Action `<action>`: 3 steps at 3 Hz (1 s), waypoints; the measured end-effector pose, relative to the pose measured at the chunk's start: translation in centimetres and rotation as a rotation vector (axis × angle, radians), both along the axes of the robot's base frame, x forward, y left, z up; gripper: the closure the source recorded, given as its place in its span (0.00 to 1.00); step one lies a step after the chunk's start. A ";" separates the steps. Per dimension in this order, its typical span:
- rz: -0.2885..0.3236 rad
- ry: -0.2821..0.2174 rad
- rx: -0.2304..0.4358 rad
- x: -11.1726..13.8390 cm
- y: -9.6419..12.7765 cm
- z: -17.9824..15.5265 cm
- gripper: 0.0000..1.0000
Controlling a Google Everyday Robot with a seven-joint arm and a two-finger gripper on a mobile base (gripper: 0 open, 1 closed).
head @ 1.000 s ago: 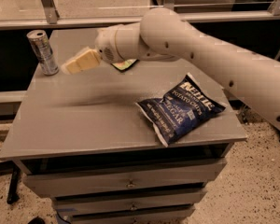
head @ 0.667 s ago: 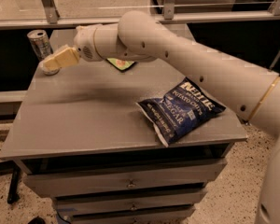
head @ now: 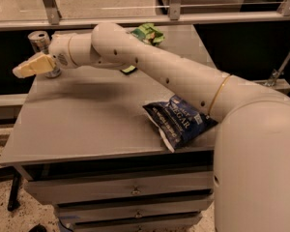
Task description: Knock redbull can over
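Observation:
The redbull can (head: 39, 41) is a slim silver can standing at the back left corner of the grey table (head: 87, 124). It still stands, leaning slightly, and its lower half is partly hidden by my wrist. My gripper (head: 25, 68) has cream fingers wide apart and empty. It reaches past the can's lower left side, over the table's left edge, with the wrist against the can.
A dark blue chip bag (head: 180, 123) lies at the table's front right. A green snack pouch (head: 148, 33) lies at the back, behind my arm. Drawers (head: 135, 191) sit under the tabletop. A metal railing (head: 135, 19) runs behind the table.
My arm has swung left across the back of the table. The gripper went from right of the can to its front left side. The can still stands.

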State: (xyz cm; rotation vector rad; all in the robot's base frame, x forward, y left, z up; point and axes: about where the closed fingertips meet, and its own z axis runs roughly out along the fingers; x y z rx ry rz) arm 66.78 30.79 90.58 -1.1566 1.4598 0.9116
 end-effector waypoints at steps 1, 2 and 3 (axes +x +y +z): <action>0.016 0.011 0.014 0.5 2.4 -1.0 0.15; 0.014 0.011 0.013 0.9 2.8 -1.6 0.39; 0.005 0.009 -0.006 1.1 1.8 -2.2 0.62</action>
